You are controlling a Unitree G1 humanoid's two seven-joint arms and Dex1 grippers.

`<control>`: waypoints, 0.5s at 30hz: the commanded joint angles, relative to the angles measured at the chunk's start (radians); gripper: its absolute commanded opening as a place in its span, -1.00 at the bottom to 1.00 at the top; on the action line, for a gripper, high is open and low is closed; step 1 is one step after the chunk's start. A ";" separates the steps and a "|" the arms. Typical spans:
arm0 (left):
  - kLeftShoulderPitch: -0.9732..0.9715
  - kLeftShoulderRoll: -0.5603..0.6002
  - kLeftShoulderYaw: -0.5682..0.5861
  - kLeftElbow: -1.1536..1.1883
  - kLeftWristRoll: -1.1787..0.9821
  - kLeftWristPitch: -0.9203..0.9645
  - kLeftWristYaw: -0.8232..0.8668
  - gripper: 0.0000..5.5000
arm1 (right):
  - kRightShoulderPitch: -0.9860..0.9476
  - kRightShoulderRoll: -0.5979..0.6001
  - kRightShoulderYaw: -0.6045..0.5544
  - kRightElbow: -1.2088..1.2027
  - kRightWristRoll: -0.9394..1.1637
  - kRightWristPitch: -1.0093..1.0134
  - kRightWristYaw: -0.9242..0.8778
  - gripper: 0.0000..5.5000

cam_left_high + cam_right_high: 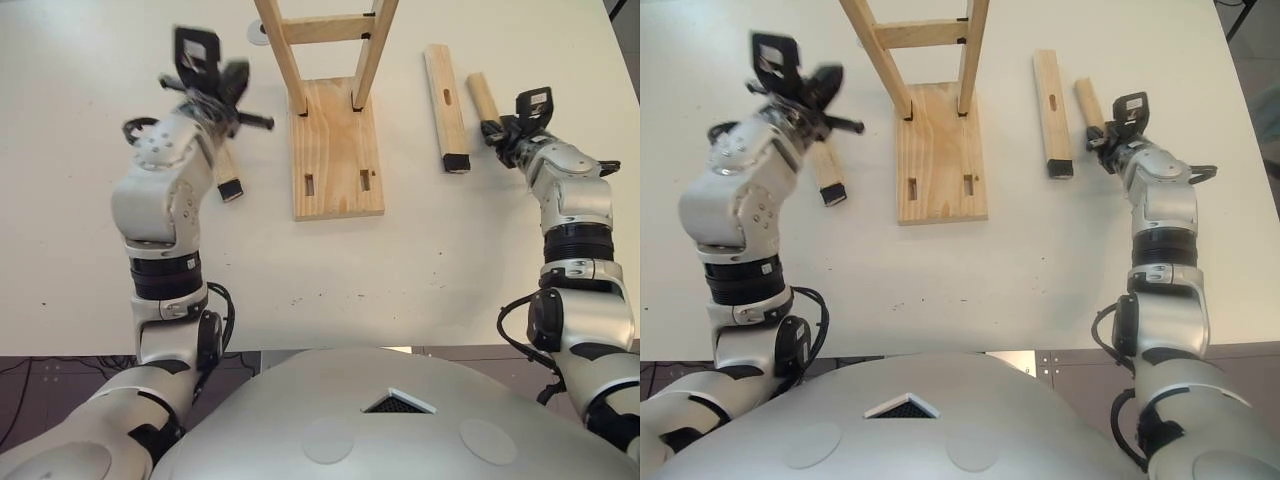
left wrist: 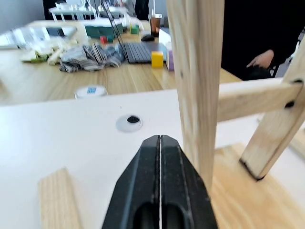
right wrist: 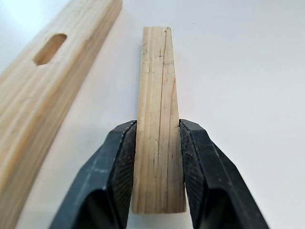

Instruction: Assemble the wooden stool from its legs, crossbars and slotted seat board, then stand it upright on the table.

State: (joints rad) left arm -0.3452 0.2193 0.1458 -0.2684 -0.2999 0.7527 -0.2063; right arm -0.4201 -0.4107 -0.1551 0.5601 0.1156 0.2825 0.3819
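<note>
The slotted seat board (image 1: 338, 160) lies flat on the white table. Two legs (image 1: 285, 60) stand in its far slots, joined by a crossbar (image 1: 328, 28). My left gripper (image 1: 262, 121) hovers shut and holding nothing just left of the near standing leg (image 2: 198, 86), with a loose leg (image 1: 228, 178) on the table under that arm. On the right, a slotted loose leg (image 1: 447, 108) lies beside a short crossbar (image 3: 159, 95). My right gripper (image 3: 157, 131) is shut on the near end of that crossbar, which rests on the table.
A small round white disc (image 2: 129, 123) with a dark centre sits on the table behind the stool. The table's right edge (image 1: 628, 70) runs close to the right arm. Bare tabletop (image 1: 380, 280) stretches in front of the seat board. A cluttered desk (image 2: 71, 52) stands beyond the table.
</note>
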 commanded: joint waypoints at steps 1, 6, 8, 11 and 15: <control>-0.079 -0.010 0.084 -0.093 -0.185 -0.001 -0.091 -1.00 | -0.080 0.029 -0.034 -0.271 0.096 -0.107 0.035 -0.53; -0.144 -0.039 0.164 -0.171 -0.476 0.051 -0.126 -1.00 | -0.101 0.100 -0.004 -0.669 0.505 0.231 0.165 -0.53; -0.176 -0.037 0.186 -0.180 -0.596 0.065 -0.134 -0.94 | -0.109 0.096 -0.001 -0.777 0.686 0.379 0.199 -0.53; -0.200 -0.025 0.218 -0.180 -0.752 0.073 -0.138 -0.79 | -0.142 0.085 -0.032 -0.822 0.886 0.517 0.205 -0.53; -0.199 -0.003 0.210 -0.172 -0.888 0.081 -0.128 -0.58 | -0.180 0.079 -0.070 -0.826 1.066 0.603 0.175 -0.53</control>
State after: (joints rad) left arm -0.5353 0.1963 0.3662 -0.4384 -1.1429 0.8148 -0.3384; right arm -0.5678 -0.3264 -0.2046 -0.2538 1.1194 0.8515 0.5763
